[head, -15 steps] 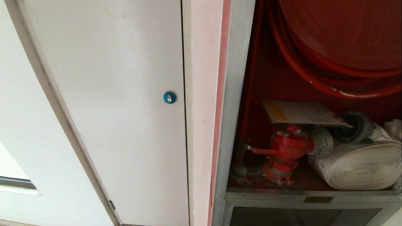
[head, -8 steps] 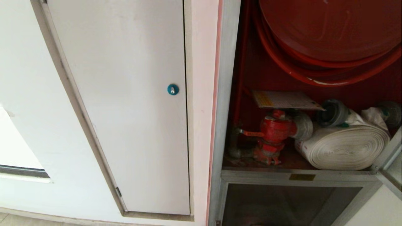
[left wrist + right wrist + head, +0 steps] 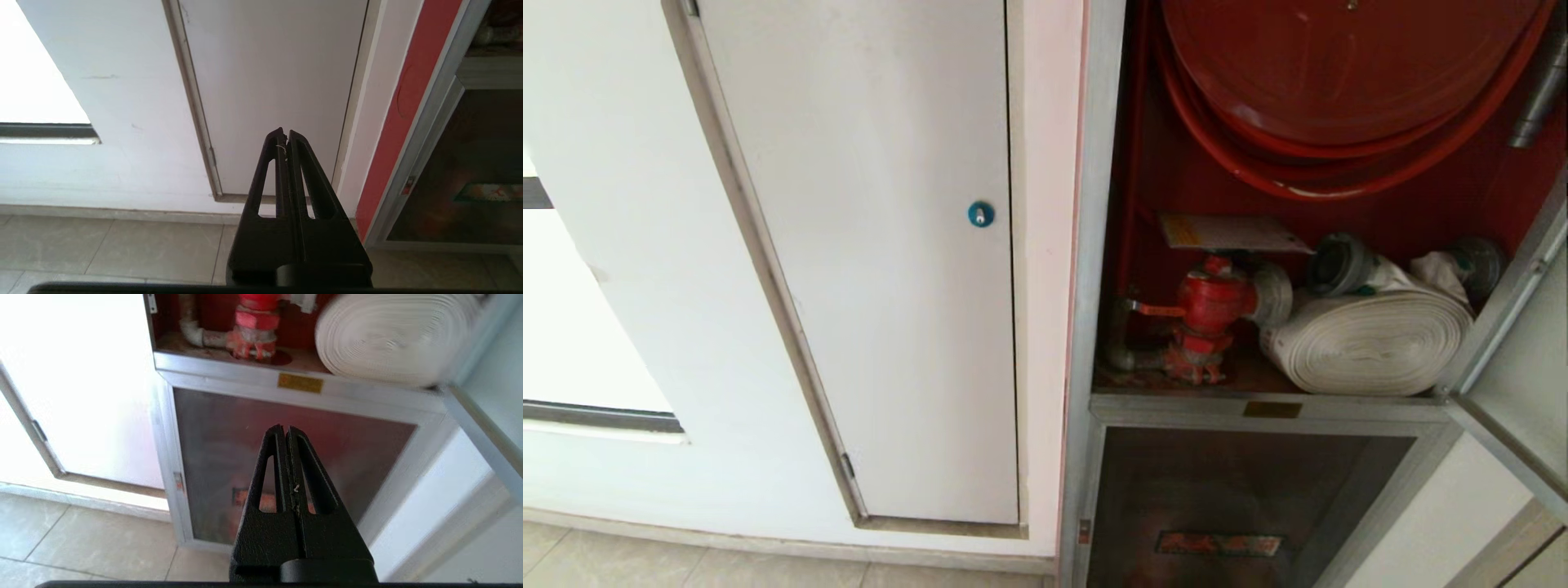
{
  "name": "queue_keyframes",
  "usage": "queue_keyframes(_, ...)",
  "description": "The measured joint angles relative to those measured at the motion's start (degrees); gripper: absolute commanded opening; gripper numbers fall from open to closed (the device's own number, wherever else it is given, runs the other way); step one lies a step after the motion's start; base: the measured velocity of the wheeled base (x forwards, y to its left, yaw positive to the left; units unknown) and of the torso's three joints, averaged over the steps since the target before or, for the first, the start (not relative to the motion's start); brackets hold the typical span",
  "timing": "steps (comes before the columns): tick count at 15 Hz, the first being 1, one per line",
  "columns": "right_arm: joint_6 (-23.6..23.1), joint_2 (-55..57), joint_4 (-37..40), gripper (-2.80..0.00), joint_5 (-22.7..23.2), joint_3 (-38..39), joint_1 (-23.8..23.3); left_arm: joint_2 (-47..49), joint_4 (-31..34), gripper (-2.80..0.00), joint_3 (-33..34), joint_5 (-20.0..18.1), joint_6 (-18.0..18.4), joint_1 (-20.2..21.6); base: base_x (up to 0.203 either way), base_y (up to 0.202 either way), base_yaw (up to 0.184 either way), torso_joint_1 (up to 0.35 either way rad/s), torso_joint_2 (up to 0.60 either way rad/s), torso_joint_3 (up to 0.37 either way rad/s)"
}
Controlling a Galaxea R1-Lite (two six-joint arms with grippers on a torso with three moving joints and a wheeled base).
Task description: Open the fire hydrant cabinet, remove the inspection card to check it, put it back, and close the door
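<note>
Fire hydrant cabinet (image 3: 1094,245), brushed silver alu frame w/ red interior, fills right half of head view. Door (image 3: 1515,384) swung open at right edge. Inside: inspection card (image 3: 1229,233) lying flat atop red valve (image 3: 1209,302), beside coiled white hose (image 3: 1368,343); red hose reel (image 3: 1339,65) above. Smooth white panel (image 3: 874,245) w/ blue round lock (image 3: 980,214) at left. Beige floor tiles (image 3: 102,249). Left tool (image 3: 285,136) & right tool (image 3: 285,433): black, tapered, pinched together, empty.
</note>
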Motion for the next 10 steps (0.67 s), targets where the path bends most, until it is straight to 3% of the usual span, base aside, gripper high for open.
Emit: queue_keyframes(10,0.1,0.0,0.0,-2.80,0.0,0.0,0.0,0.0,0.0,-2.80,0.0,0.0,0.0,0.0,-0.197,0.000,0.001,0.003,0.00,0.002)
